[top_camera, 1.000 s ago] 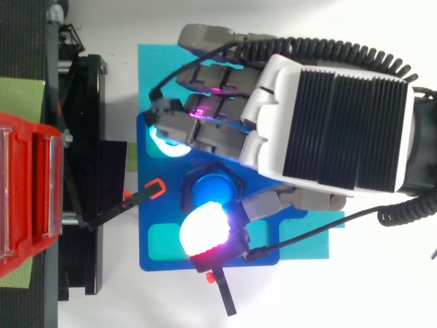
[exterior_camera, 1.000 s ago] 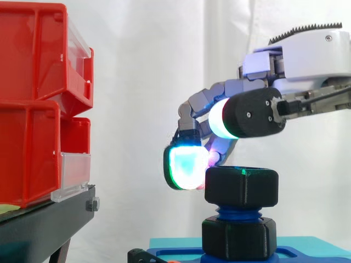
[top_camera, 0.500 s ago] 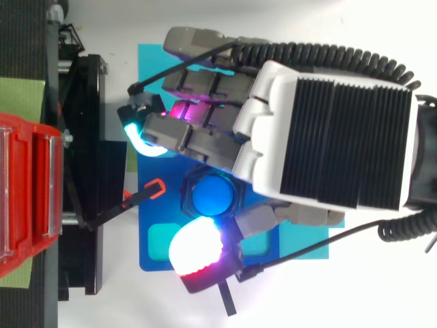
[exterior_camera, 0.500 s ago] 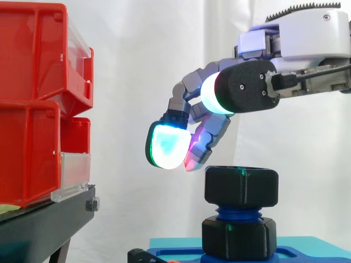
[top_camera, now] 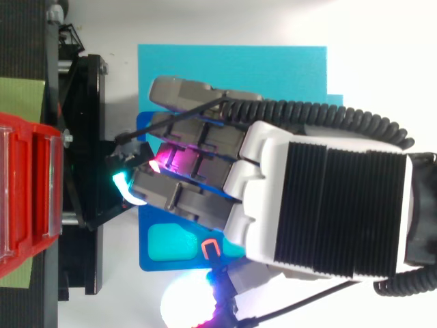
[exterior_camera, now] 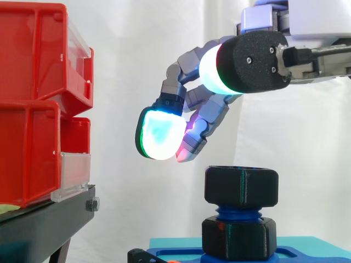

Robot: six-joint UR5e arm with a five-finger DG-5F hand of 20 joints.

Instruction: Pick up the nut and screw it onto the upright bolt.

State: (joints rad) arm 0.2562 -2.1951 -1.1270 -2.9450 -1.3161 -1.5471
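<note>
From the side, my robot hand (exterior_camera: 255, 57) runs off the top and right edges, so my wrist and arm are cut away. The nut (exterior_camera: 241, 186) hides the top of the bolt (exterior_camera: 239, 212), and just a short run of thread shows beneath it. The red bins (exterior_camera: 33, 109) are cut by the left edge. From above, my robot hand lies over nut and bolt and covers much of the blue plate (top_camera: 145, 256). My thumb pad (top_camera: 183, 309) is clipped by the bottom edge.

close level side, overhead top, shared hand (exterior_camera: 252, 60)
</note>
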